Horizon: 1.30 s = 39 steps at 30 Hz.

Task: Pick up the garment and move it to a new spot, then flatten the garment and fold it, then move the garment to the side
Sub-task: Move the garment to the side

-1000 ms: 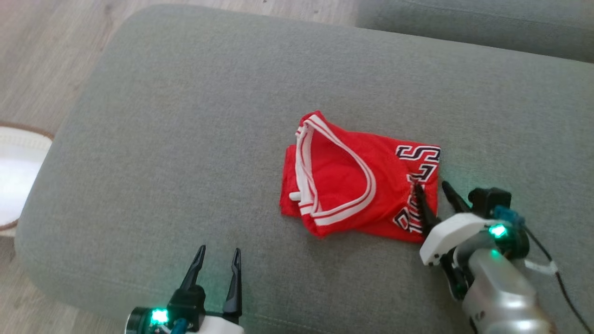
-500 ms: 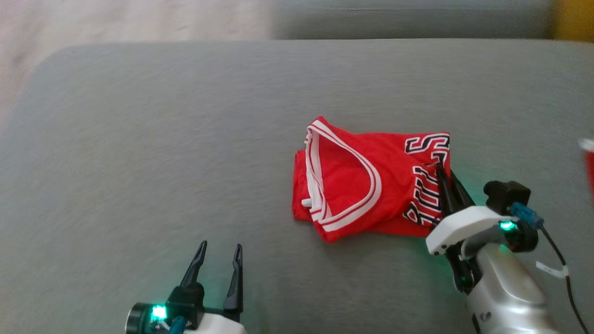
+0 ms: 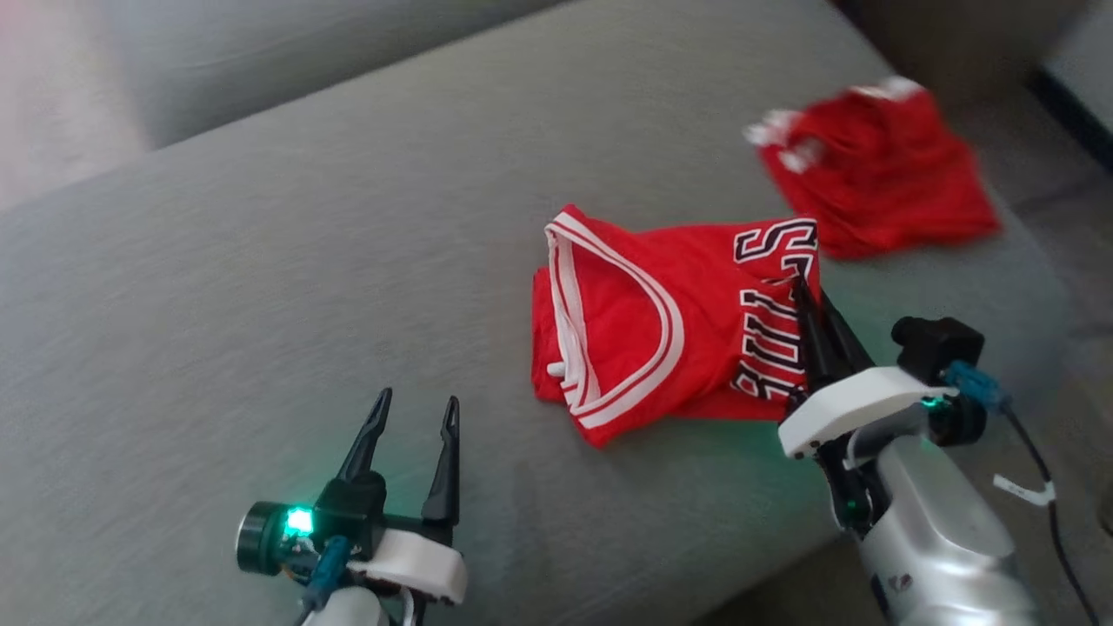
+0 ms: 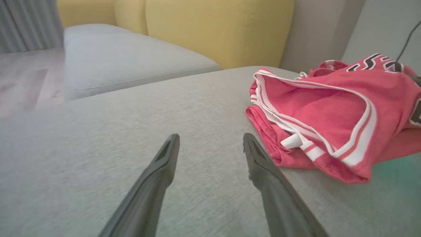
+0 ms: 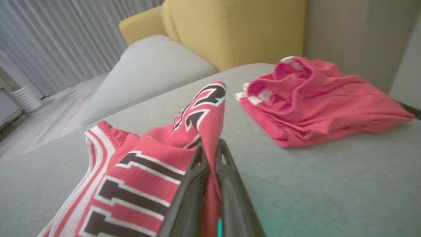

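The garment (image 3: 643, 326) is a red jersey with white trim and black lettering, folded on the grey cushion (image 3: 261, 261). It also shows in the left wrist view (image 4: 329, 115) and the right wrist view (image 5: 141, 171). My right gripper (image 3: 804, 291) (image 5: 210, 148) is shut on the garment's right edge, with a fold of red cloth pinched between the fingers and lifted a little. My left gripper (image 3: 413, 409) (image 4: 210, 140) stands open over bare cushion, to the left of the garment and apart from it.
A second red garment (image 3: 878, 174) (image 5: 315, 95) lies crumpled near the cushion's far right end. A yellow sofa back (image 4: 204, 26) and another grey cushion (image 4: 125, 56) stand beyond. The cushion's front edge runs just below my grippers.
My right gripper went from open beside the garment's edge to shut on it. The head camera has swung right, bringing the second red garment into view. My left gripper has stayed open.
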Tool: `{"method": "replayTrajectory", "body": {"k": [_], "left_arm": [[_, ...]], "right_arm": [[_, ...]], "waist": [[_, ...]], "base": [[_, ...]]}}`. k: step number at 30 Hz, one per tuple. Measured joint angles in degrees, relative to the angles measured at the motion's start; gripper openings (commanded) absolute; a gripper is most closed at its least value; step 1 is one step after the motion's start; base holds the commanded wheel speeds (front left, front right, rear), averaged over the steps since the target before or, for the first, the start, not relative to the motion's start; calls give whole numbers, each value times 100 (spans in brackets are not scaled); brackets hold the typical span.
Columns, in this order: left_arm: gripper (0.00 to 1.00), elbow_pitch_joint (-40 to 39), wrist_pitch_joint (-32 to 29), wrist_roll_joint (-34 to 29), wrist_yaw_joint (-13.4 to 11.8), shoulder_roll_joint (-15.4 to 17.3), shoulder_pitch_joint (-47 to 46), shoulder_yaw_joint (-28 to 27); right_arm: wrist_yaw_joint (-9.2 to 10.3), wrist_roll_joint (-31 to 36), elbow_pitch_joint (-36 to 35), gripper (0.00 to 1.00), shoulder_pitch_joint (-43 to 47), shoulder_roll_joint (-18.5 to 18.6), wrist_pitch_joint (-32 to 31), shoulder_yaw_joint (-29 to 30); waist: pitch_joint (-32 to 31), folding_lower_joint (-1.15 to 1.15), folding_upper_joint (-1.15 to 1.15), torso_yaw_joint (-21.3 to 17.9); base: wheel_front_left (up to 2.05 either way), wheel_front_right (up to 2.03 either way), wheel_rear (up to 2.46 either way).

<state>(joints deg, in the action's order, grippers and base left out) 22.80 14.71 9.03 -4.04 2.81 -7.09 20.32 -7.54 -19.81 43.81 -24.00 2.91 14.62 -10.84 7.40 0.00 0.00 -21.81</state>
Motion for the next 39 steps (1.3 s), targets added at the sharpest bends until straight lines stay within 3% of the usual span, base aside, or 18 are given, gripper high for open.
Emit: {"method": "replayTrajectory", "body": {"k": [5,12,18,19,22,23,24,27,30,35,39], "left_arm": [[100,115,0,-134,109,-1,-158,14],[100,257,0,-314,233,0,-253,-24],[100,276,0,-500,326,-2,-322,-30],[100,263,1,-560,363,-10,-398,-20],[100,221,7,-606,405,-36,-499,-20],[100,211,8,-606,405,-42,-534,-20],[100,203,8,-606,405,-47,-569,-23],[100,159,8,-614,403,-73,-633,-35],[100,152,8,-615,398,-76,-678,-68],[100,216,7,-614,242,-53,-653,-189],[100,231,5,-598,143,-22,-598,-215]], "right_arm": [[0,-24,-163,0,0,2,0,179],[0,324,-112,0,-619,63,0,431],[0,912,477,0,-1926,793,1,861],[0,1195,820,0,-2242,1095,0,1087],[0,1621,1318,0,-2582,1467,0,1562],[0,1773,1462,45,-2661,1559,0,1749],[0,1965,1564,100,-2727,1625,0,1927],[0,2501,1597,100,-2813,1708,0,2557],[0,2765,1144,100,-2809,1521,0,2800],[0,2725,219,100,-2416,671,1,2410],[0,2439,-235,100,-1767,409,2,2126]], "waist": [[249,0,0,-590],[694,0,0,-758],[917,0,0,-431],[993,0,0,-284],[1103,0,0,-59],[1139,0,0,13],[1169,0,0,80],[1236,0,0,269],[1246,0,0,420],[1084,0,0,575],[962,0,0,723]], "base": [[0,0,0],[0,0,0],[0,0,0],[0,0,0],[0,0,0],[0,0,0],[0,0,0],[0,0,0],[0,0,0],[0,0,0],[0,0,0]]}}
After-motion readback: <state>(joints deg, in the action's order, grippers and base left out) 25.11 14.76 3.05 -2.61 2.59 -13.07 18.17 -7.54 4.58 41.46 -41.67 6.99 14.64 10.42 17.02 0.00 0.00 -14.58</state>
